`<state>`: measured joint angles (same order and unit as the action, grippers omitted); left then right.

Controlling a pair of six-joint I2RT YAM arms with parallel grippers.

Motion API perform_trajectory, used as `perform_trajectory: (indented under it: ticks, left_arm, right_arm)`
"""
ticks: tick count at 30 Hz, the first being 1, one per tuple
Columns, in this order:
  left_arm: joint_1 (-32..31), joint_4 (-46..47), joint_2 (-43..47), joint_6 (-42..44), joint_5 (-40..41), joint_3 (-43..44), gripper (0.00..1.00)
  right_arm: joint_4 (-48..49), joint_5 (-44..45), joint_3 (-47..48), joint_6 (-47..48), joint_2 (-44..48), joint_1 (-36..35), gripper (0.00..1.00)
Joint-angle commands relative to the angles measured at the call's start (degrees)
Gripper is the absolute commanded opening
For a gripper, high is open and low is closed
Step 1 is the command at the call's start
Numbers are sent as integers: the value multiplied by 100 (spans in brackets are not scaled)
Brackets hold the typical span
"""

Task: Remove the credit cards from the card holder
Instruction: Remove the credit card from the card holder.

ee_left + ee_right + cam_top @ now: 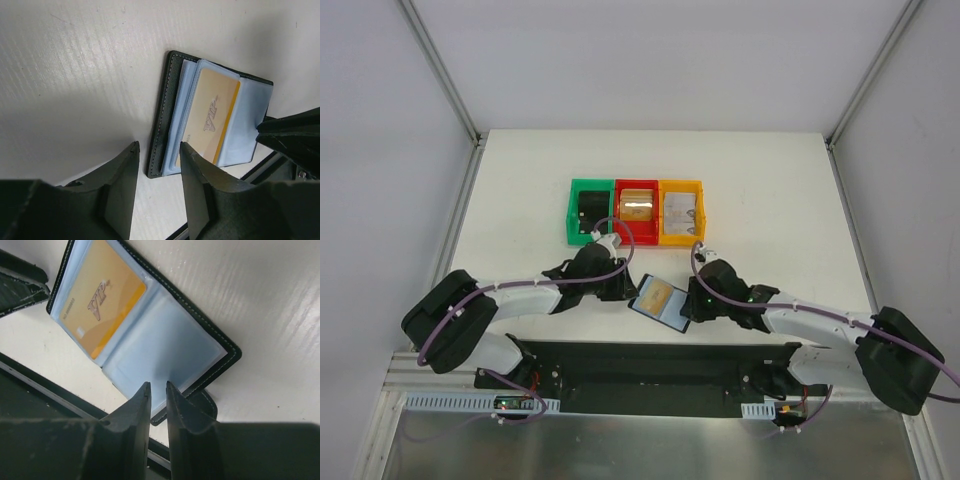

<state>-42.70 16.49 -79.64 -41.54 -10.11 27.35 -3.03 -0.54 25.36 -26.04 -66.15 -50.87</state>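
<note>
The card holder [661, 303] lies open on the table between my two grippers, its black edge and bluish panels [245, 130] facing up. A tan-gold credit card [210, 115] sits in one sleeve [100, 300]. My left gripper [158, 146] hovers open at the holder's left edge, its black corner showing between the fingers, nothing gripped. My right gripper [158, 385] stands over the empty blue panel [165, 350] near the small black tab [202, 402], its jaws a narrow gap apart. In the top view the left gripper [623, 288] and right gripper [694, 300] flank the holder.
Behind the holder stands a row of bins: green [574, 212] with a chunky black object, red [637, 186] with a tan-gold item, yellow [681, 186] with a pale item. The black base rail [650, 360] runs just in front of the holder.
</note>
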Motion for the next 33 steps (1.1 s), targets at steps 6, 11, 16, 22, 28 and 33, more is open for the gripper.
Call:
perform_trajectory:
  ticks: [6, 11, 16, 22, 28, 33]
  left_arm:
    - [-19, 653, -254, -144, -500, -160, 35]
    - [-133, 838, -395, -214, -615, -160, 32]
    - [-212, 952, -351, -302, -606, -239, 30]
    - [-300, 1040, -228, -390, -580, -371, 29]
    - [-309, 892, 149, -434, -396, -503, 31]
    - [-301, 84, 1106, -223, 122, -450, 48]
  right_arm:
    - [-49, -25, 47, 301, -284, 472, 21]
    - [-101, -122, 153, 477, -495, 719, 21]
    - [-110, -175, 241, 626, -609, 965, 21]
    - [-128, -271, 407, 776, -812, 1167, 22]
    - [-364, -211, 496, 811, -628, 1176, 24]
    - [-997, 227, 610, 916, 118, 1167, 37]
